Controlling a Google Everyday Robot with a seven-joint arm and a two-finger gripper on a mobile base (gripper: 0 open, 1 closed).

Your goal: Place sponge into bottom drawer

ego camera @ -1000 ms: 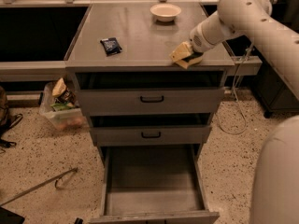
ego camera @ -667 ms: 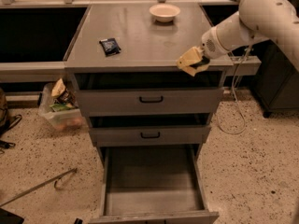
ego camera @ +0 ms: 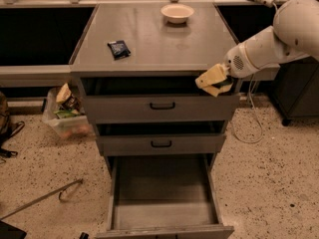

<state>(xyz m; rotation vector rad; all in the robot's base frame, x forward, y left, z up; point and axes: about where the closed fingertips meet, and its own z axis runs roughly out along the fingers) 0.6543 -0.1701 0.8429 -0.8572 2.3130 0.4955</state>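
Note:
The sponge [ego camera: 211, 77], pale yellow with a dark underside, is held in my gripper [ego camera: 219, 81] in front of the cabinet's right front corner, at the level of the countertop and off its edge. My white arm reaches in from the upper right. The bottom drawer [ego camera: 164, 210] is pulled wide open below, a deep grey box with a bare flat floor. The sponge hangs above and to the right of the open drawer.
A dark blue packet [ego camera: 118, 49] and a pale bowl [ego camera: 177, 13] sit on the cabinet top [ego camera: 154, 39]. Two shallower drawers with black handles [ego camera: 162, 105] are slightly open. A clear bin of items [ego camera: 67, 114] and a cable lie on the floor to the left.
My gripper has carried the sponge off the countertop's right edge, moving right and to the front, past the cabinet's front corner. The drawers have not moved.

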